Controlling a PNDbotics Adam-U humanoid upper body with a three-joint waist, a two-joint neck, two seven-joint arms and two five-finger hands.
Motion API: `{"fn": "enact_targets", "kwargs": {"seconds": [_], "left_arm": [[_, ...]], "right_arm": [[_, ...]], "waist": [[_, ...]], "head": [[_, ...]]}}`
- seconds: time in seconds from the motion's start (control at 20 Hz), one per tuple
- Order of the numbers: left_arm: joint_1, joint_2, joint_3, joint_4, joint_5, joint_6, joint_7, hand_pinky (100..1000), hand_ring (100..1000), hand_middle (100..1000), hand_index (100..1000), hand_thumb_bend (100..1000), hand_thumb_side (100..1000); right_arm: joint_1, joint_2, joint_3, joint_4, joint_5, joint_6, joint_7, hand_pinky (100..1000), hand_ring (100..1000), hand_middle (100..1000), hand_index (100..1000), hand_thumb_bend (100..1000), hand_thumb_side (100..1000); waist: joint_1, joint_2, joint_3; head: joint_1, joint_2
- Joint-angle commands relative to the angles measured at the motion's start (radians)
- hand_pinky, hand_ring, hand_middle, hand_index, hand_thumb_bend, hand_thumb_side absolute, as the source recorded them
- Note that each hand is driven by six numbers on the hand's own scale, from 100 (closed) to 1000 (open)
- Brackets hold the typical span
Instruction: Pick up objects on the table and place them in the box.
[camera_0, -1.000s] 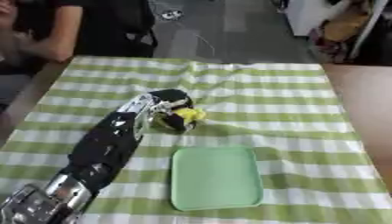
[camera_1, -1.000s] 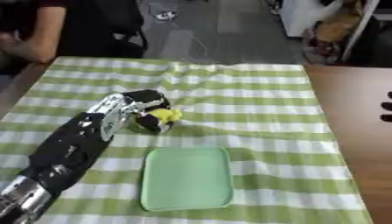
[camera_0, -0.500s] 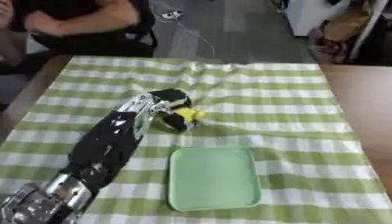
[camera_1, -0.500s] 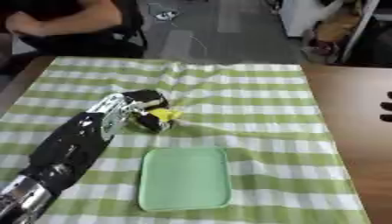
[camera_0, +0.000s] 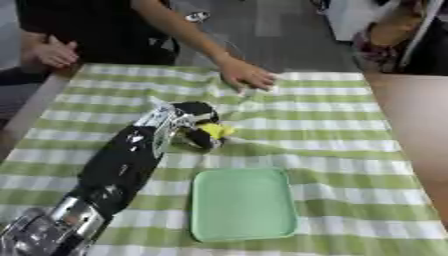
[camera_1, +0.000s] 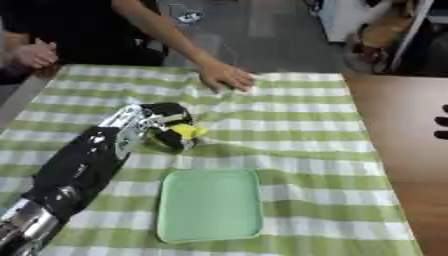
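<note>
green-checked tablecloth, left hand stretched forward, fingers curled round yellow object

Tray before left hand

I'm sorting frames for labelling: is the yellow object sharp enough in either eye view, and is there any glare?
Left eye view: the yellow object is a soft blob, its outline merging with the left hand. Right eye view: equally soft; the green tray and the cloth show even, diffuse light, no glare or hard shadows.
</note>
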Motion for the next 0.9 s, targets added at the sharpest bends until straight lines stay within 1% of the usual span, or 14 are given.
{"fn": "enact_targets", "kwargs": {"seconds": [0.05,0.2,0.45,0.9], "left_arm": [[-0.041,0.065,0.004,-0.053,0.011,0.01,-0.016,100,100,100,195,100,462],[-0.045,0.071,0.0,-0.068,0.017,0.014,-0.029,100,100,100,196,100,463],[-0.038,0.06,-0.007,-0.074,0.018,0.011,-0.043,100,100,100,195,100,465],[-0.036,0.056,-0.01,-0.08,0.02,0.007,-0.045,100,100,100,196,100,465]], "right_arm": [[-0.008,-0.017,-0.004,-0.011,0.0,0.0,0.003,695,757,782,896,100,788],[-0.008,-0.017,-0.005,-0.01,0.0,-0.001,0.002,695,757,782,896,100,789],[-0.007,-0.017,-0.006,-0.01,0.001,0.0,0.001,695,757,782,896,100,788],[-0.007,-0.015,-0.007,-0.01,0.0,-0.001,0.001,695,757,782,896,100,788]], "waist": [[0.002,-0.02,0.002],[0.002,-0.022,0.002],[0.001,-0.02,0.001],[0.003,-0.021,-0.001]], "head": [[0.003,-0.01],[0.003,-0.013],[0.004,-0.014],[0.004,-0.015]]}}
